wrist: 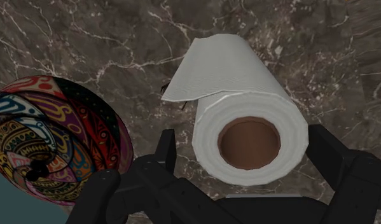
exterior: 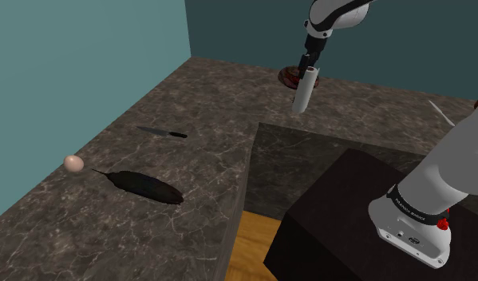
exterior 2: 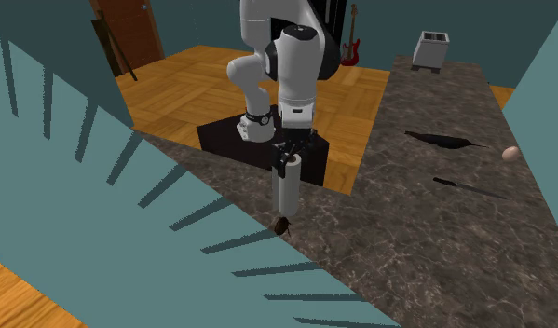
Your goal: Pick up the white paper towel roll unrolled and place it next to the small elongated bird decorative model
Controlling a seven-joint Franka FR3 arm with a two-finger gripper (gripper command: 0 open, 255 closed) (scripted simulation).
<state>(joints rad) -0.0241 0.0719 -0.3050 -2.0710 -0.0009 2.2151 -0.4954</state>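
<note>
The pincer [exterior: 310, 62] is open around the white paper roll [exterior: 303, 91], which stands on the table [exterior: 197, 104] at the shoulder view's upper middle. The dark bird [exterior: 149, 187] lies well apart, lower left. On that long trip the roll may slip out, or bump the knife [exterior: 163, 132].

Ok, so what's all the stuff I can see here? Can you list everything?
paper towel roll: one, white with a brown core, standing on the counter, between the open fingers of the claw
round patterned thing: one, many colours, on the counter beside the roll
bird model: one, black, lying on the counter
egg: one, pale tan, on the counter near the bird
knife: one, dark, flat on the counter
toaster: one, pale grey, counter's far end
guitar: one, red, by the far wall
counter: one, dark, marbled
stand: one, dark box
arm: one, white
claw: one, black, open around the roll
</note>
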